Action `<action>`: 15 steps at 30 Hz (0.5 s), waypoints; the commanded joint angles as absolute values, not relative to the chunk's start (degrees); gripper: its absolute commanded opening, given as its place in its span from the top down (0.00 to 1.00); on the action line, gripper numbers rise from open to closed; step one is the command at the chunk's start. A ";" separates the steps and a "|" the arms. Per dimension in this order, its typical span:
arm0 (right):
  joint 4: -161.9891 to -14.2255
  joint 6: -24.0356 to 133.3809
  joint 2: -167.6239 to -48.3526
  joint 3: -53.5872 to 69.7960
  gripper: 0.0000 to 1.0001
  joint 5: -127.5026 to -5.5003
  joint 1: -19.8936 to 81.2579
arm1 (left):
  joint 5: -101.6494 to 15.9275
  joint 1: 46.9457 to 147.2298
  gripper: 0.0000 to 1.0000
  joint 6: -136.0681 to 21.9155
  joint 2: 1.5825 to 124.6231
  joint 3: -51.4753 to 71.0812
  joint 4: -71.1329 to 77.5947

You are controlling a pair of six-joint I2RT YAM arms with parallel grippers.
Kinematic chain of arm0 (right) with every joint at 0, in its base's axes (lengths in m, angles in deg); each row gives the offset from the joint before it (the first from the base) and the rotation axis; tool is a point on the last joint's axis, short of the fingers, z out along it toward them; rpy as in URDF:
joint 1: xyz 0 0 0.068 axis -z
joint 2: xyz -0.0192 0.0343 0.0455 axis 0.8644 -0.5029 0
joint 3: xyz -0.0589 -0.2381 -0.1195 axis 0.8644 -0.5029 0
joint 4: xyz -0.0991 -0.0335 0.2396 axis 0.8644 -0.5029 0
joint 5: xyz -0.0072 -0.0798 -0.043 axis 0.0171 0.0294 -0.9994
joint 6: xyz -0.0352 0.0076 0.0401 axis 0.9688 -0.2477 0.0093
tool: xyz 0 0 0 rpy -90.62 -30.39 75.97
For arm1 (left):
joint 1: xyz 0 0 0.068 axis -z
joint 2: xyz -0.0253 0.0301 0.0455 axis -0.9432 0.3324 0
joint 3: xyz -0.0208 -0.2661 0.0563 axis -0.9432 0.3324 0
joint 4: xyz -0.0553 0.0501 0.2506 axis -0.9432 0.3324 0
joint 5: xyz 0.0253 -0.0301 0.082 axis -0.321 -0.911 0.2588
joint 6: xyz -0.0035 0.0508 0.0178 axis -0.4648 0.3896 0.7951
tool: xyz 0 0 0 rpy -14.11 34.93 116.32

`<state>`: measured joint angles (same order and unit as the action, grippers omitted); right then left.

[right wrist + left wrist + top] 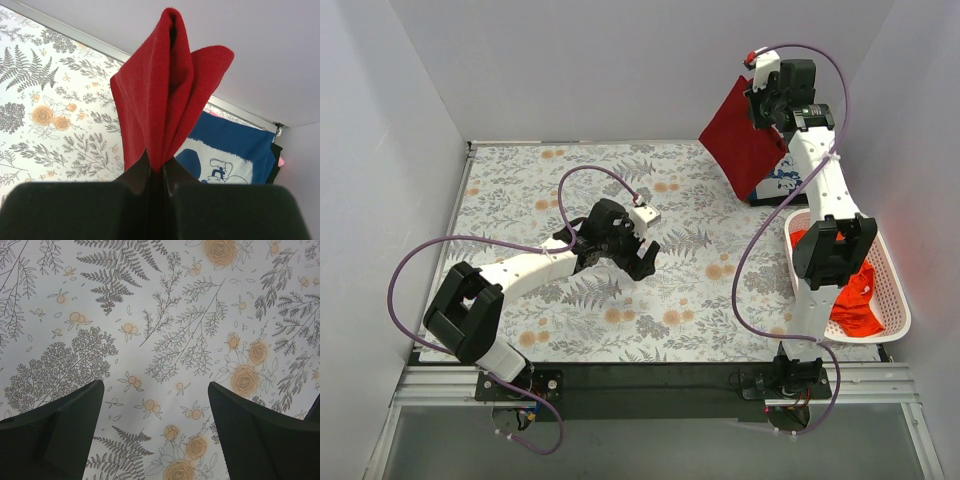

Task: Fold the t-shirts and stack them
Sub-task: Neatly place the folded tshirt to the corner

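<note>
Right gripper pinched tight on dark red t-shirt hung above navy t-shirt, left gripper fingers apart, empty; thin pinch could've slipped, dropping shirt bunched.

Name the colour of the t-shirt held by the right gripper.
Plain dark red: the t-shirt pinched in the right gripper shows best in the right wrist view.

Between the right jaws sits a plain dark red t-shirt; beyond them, a blue tee carries white print. Below the left jaws, the table cloth shows grey ferns and orange roses.
</note>
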<state>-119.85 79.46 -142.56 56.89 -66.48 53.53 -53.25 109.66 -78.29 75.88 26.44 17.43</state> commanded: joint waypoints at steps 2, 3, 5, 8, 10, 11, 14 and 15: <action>-117.92 79.07 -138.09 59.82 0.99 -66.67 54.97 | -53.76 109.44 0.15 -76.96 72.95 26.60 18.08; -117.92 79.07 -138.09 59.82 0.99 -66.67 55.15 | -53.67 109.35 0.15 -76.87 72.95 26.60 18.17; -117.84 79.15 -138.35 59.39 0.99 -66.67 55.85 | -53.85 109.35 0.15 -76.61 72.95 26.78 18.34; -117.83 79.07 -138.97 58.60 0.99 -65.97 57.08 | -54.02 109.35 0.15 -76.43 73.13 26.43 18.61; -117.83 79.07 -139.67 58.07 0.99 -65.36 57.87 | -54.11 109.35 0.15 -76.26 73.39 26.25 18.69; -117.75 78.98 -140.02 58.07 0.99 -65.09 58.14 | -54.20 109.35 0.15 -76.26 73.56 25.99 19.04; -117.83 78.54 -141.60 58.33 0.99 -64.83 59.19 | -54.38 109.35 0.15 -76.08 73.74 25.90 19.40; -117.75 78.45 -142.47 58.50 0.99 -64.91 59.19 | -54.38 109.35 0.15 -75.91 73.65 25.90 19.66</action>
